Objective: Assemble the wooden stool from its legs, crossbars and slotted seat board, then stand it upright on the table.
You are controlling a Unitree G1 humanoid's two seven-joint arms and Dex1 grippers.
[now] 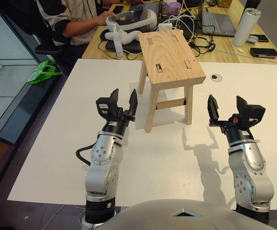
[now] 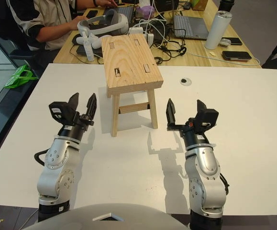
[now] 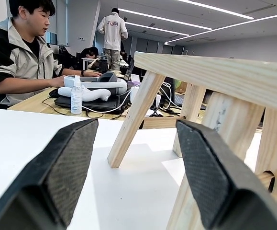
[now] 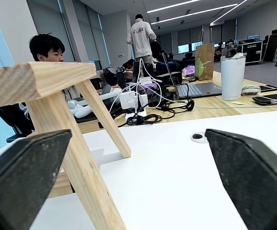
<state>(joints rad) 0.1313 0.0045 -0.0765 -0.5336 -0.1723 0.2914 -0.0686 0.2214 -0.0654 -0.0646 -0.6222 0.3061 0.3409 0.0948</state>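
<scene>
Wooden stool (image 1: 171,55): assembled, upright on white table (image 1: 52,143). Left gripper (image 1: 124,99), right gripper (image 1: 226,108): jaws spread, empty, flanking the stool.

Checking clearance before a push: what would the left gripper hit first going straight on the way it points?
Probably the stool's far left leg, framed between the left gripper's open jaws; the near leg beside it might catch first, depth unclear.
</scene>
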